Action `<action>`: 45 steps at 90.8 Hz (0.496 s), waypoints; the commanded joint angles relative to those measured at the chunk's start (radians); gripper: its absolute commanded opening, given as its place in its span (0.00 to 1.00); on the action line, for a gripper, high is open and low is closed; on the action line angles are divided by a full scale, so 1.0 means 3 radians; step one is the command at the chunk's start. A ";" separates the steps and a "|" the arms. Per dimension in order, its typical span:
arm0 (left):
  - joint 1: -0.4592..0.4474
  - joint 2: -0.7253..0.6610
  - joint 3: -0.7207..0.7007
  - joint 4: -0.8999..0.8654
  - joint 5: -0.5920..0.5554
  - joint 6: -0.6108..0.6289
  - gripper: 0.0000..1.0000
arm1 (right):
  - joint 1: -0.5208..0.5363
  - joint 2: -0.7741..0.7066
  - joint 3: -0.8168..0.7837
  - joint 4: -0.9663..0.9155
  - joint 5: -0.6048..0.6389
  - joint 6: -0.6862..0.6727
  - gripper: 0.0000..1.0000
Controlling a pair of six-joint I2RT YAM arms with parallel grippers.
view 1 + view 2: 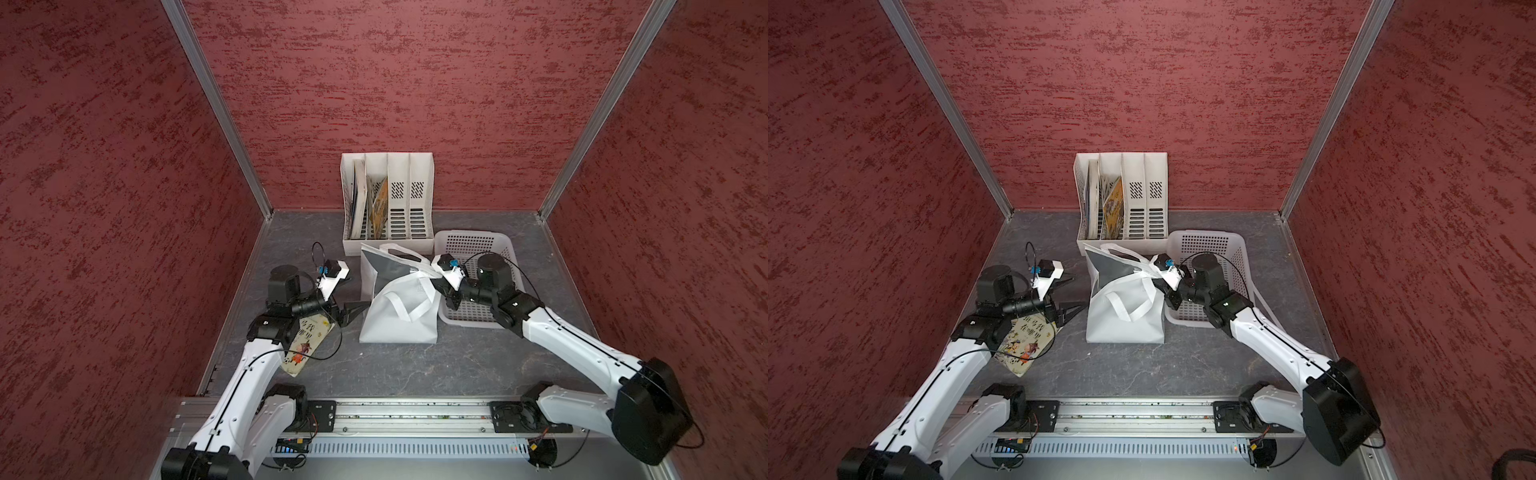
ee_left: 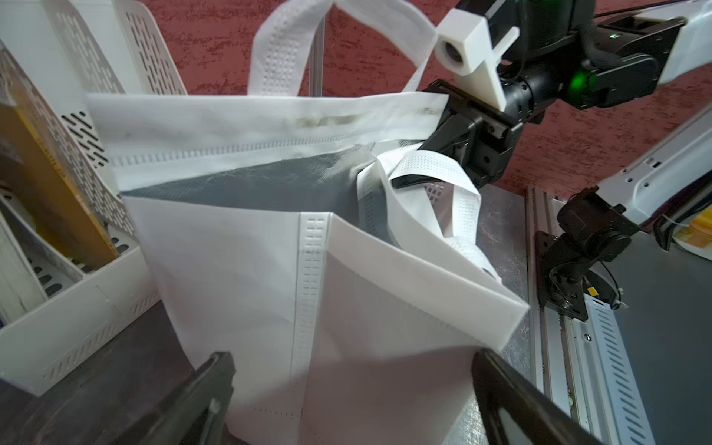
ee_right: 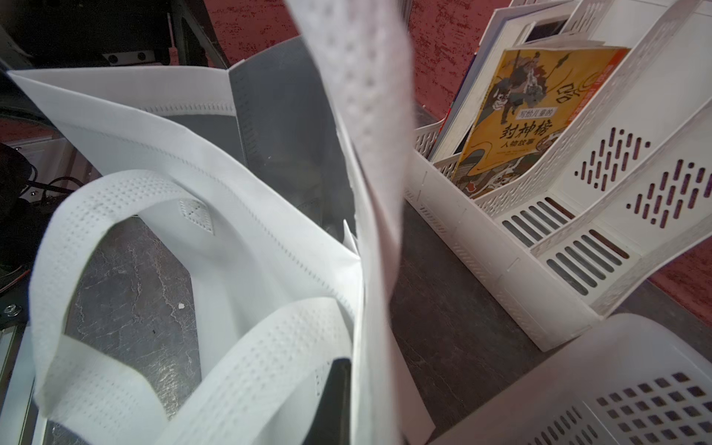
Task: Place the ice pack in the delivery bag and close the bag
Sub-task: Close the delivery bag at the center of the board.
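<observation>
The delivery bag (image 1: 399, 316) stands upright on the dark surface (image 1: 415, 370) in the middle of both top views, just in front of the file rack (image 1: 386, 199) and touching the perforated basket (image 1: 478, 249) on its right. The right claw (image 1: 437, 286) is pinched tight on the bag's upper edge at its right-hand corner, where the flap and a handle strap (image 2: 431, 169) bunch together. I can't make out which layer it has. The left claw (image 1: 355, 312) hangs high beside the bag's left wall with its jaws spread as wide as they go and nothing between them. A picture book (image 1: 307, 345) lies on the surface under that arm, lower left. The ice pack I cannot find in any view. The silver lining (image 3: 277, 115) shows at the mouth, but the bottom of the bag is hidden, so it may or may not be inside. To my eye this is the opening step, with one side of the mouth held and the other slack. Next, I'd judge, the free claw must either take the opposite rim to spread the mouth or fetch the pack, and the pinched corner has to hold without tipping the light bag.
</observation>
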 commanded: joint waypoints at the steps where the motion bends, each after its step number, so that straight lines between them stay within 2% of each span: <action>1: 0.0043 -0.0074 -0.0038 0.0185 0.0542 0.0000 1.00 | -0.0035 0.0020 0.0077 -0.0045 0.0026 -0.0029 0.00; 10: 0.0033 -0.0060 -0.0113 0.0288 0.0755 -0.0208 1.00 | -0.0032 0.0020 0.0067 -0.0035 0.0038 -0.0022 0.00; 16: -0.0103 -0.0060 -0.0160 0.0317 0.0685 -0.0265 1.00 | -0.0033 0.0048 0.0069 -0.0022 0.0021 -0.0014 0.00; 20: -0.0276 -0.0043 -0.0177 0.0228 0.0408 -0.0091 1.00 | -0.0032 0.0064 0.0078 -0.0014 -0.0009 -0.0008 0.00; 27: -0.0684 0.0036 -0.0227 0.0223 -0.0648 0.0176 1.00 | -0.0032 0.0079 0.0082 0.0030 -0.0049 0.0020 0.00; 32: -0.0811 0.0150 -0.0287 0.0459 -0.1106 0.0192 1.00 | -0.0033 0.0077 0.0070 0.0070 -0.0102 0.0031 0.00; 39: -0.0790 0.0342 -0.0281 0.0813 -0.1202 0.0101 0.92 | -0.0032 0.0070 0.0044 0.0091 -0.0173 0.0022 0.00; 45: -0.0735 0.0490 -0.0217 0.1082 -0.1056 -0.0008 0.81 | -0.0033 0.0048 0.0037 0.0033 -0.0239 -0.0038 0.00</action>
